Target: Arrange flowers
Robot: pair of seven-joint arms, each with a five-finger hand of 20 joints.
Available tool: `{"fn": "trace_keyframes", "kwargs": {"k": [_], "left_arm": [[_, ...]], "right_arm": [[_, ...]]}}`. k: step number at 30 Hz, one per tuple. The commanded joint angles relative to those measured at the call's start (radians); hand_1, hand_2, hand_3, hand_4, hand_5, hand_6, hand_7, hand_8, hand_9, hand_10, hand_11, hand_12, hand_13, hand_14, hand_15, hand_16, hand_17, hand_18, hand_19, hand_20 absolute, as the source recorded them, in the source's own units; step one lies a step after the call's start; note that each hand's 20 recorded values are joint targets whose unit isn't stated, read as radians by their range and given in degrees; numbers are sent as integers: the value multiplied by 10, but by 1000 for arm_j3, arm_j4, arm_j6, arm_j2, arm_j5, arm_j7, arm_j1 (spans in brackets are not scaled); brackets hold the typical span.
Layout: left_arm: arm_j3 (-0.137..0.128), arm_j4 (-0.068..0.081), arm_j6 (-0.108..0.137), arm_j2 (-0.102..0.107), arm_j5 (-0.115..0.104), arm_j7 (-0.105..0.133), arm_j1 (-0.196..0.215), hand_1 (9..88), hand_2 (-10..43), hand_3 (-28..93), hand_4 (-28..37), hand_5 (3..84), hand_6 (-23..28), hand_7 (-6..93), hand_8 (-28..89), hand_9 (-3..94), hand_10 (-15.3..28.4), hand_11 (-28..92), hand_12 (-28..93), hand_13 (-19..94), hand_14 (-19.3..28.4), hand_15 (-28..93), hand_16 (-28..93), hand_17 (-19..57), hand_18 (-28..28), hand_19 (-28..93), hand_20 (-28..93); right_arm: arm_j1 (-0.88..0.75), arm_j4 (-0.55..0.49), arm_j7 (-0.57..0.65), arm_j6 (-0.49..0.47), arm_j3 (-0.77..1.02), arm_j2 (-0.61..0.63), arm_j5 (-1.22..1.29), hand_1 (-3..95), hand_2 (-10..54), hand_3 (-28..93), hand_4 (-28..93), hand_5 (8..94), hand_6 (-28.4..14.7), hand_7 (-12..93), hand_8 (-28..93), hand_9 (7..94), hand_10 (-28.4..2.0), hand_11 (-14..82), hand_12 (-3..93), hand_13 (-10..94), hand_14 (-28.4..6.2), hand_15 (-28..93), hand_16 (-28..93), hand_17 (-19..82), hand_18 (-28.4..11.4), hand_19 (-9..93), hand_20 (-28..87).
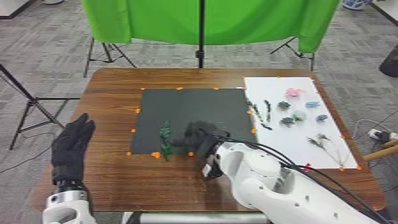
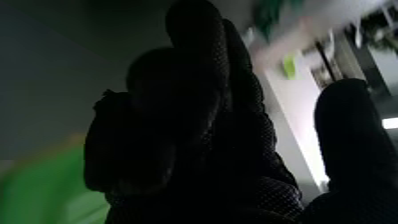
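My right hand, gloved in black fabric (image 1: 202,136), is over the dark rectangular mat (image 1: 191,102), near 1 slender, leafy green stem (image 1: 165,132); I cannot tell whether it is wide, narrow or holding anything. I judge this an early placing step; next, probably, a bloom like the ruffled pink flower (image 1: 294,93) from the white rectangular sheet (image 1: 266,86). My left hand (image 1: 71,145), wide, is left of the mat. Beyond the brown wooden table (image 1: 115,100), bright green cloth (image 1: 147,20) hangs over grey floor (image 1: 53,37).
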Motion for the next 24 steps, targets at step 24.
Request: {"fn": "trace_keyframes", "kwargs": {"k": [24], "left_arm": [[17,-2,-10,-22,19,-32,15,266,202,608,-283,490,59,119,-80,486,162,170,117,351,175,218,-21,94,104,91,194]], "right_arm": [[-12,-18,-26,90,85,-11,153,225,83,522,-92,703,-32,105,-66,813,-174,316,288,902,-69,543,329,652,-120,932,496]]}}
